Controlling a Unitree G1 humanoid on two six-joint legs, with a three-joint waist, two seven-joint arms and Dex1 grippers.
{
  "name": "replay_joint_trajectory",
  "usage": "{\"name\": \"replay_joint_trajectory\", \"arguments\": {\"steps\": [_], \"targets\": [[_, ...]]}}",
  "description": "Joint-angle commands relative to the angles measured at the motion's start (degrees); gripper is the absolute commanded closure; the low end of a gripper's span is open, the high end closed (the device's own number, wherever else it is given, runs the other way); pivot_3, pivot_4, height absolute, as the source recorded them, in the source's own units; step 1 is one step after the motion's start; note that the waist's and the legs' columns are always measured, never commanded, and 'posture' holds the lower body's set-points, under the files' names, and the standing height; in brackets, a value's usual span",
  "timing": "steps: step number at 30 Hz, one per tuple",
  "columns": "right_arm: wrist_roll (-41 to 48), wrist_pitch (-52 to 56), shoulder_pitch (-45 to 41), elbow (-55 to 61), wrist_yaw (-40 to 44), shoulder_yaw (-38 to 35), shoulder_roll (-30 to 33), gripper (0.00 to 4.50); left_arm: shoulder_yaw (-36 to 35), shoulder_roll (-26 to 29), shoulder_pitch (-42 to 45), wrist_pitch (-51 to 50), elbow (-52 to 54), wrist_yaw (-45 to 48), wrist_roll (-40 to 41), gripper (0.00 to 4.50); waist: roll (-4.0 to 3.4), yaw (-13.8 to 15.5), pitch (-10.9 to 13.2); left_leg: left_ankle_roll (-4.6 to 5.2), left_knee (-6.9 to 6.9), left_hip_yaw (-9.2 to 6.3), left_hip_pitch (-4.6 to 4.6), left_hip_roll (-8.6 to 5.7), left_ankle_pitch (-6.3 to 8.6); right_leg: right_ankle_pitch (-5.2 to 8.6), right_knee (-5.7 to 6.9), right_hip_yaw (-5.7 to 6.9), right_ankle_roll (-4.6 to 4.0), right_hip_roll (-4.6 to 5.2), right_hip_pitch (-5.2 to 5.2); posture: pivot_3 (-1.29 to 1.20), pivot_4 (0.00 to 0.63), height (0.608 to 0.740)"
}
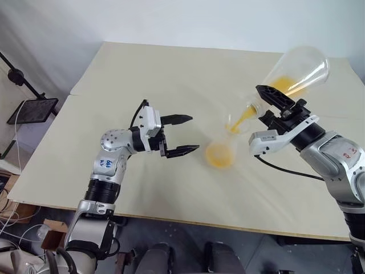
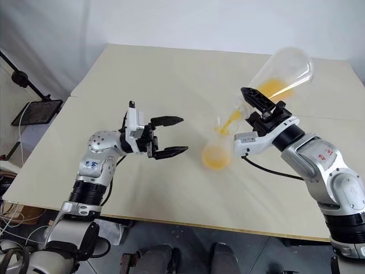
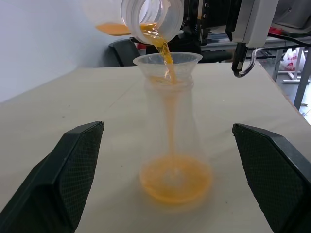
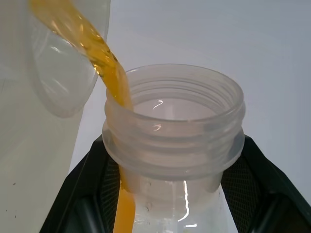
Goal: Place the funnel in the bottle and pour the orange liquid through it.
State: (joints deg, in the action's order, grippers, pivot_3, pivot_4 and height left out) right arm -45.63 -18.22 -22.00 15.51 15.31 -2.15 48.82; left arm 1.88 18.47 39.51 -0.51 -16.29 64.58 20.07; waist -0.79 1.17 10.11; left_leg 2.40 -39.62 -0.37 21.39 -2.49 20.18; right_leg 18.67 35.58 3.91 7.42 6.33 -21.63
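The bottle (image 1: 221, 152), a clear conical flask, stands upright on the table with the clear funnel (image 3: 167, 62) seated in its neck. My right gripper (image 1: 263, 106) is shut on the short, wide threaded neck of a frosted flask (image 1: 297, 69). It holds that flask tilted mouth-down above the funnel. Orange liquid (image 1: 244, 117) runs from its mouth into the funnel and pools in the bottle's base (image 3: 176, 177). More orange liquid lies inside the tilted flask. My left gripper (image 1: 193, 133) hovers open just left of the bottle, one finger on each side, touching nothing.
The pale table (image 1: 171, 74) has a seam running across it and a front edge well below the bottle. A black stand with a dark tray (image 1: 31, 109) stands off the table's left side. Cables and a cardboard box (image 1: 51, 231) lie on the floor there.
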Motion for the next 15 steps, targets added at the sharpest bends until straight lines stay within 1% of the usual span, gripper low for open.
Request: {"name": "replay_joint_trajectory", "arguments": {"steps": [1,15], "targets": [[-0.26,-0.12,-1.01,1.14,-1.8,-2.56,1.4,2.08,-0.02,-0.21,1.23,1.14,0.93,-0.07,0.34,0.0,0.0,0.0,0.0,0.0,0.0,0.0,0.0,0.0,0.0,0.0,0.0,0.0,0.0,0.0,0.0,0.0,0.15,0.74],[-1.16,-0.54,-0.51,0.76,-3.56,-2.8,2.95,2.08,-0.02,-0.36,1.44,1.15,0.92,-0.12,0.35,0.0,0.0,-0.02,0.0,0.0,0.0,0.01,0.0,0.0,0.0,0.0,0.0,-0.01,0.0,0.0,0.0,0.0,0.15,0.74]]}}
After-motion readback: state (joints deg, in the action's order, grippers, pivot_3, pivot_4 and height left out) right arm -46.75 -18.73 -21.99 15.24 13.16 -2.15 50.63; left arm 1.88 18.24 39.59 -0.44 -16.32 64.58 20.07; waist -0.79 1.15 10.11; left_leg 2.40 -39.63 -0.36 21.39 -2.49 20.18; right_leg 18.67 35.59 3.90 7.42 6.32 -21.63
